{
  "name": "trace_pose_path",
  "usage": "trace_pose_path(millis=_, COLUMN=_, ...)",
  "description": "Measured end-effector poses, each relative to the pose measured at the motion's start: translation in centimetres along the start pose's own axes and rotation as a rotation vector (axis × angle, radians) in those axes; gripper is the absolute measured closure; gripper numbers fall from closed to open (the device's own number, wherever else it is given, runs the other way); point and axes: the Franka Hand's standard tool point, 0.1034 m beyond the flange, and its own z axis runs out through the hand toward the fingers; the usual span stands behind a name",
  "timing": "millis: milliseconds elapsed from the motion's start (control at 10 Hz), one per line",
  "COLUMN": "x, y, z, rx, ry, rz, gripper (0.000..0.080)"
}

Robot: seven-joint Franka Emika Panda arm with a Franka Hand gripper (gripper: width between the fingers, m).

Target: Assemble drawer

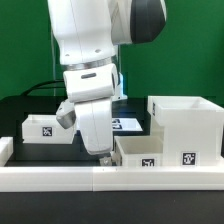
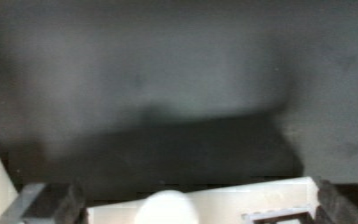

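Lower frame: low white rail [image 1: 60,180]. Centre: marker board [image 1: 130,123] on black table [image 1: 45,150]. Upper left: green backdrop [image 1: 25,40].

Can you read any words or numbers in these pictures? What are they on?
No words, numbers or brand names can be read.
Tray on the exterior view's left: one black-and-white square tag, a pattern, no letters.
Front tray: the same kind of tag.
Housing: the same kind of tag.
Marker board: tags partly hidden behind the arm, no text.
Wrist view: too blurred for any writing.
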Motion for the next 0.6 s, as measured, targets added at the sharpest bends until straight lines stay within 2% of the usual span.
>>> trace_pose_path(millis=300, x=1.5, y=0.2, z=0.3, rx=-0.011, ry=0.01, rz=-0.017, gripper=0.015)
trace_pose_path(millis=600, x=1.8, y=0.3, z=0.3, rx=-0.022, ry=-0.02, rz=-0.009, gripper=0.015)
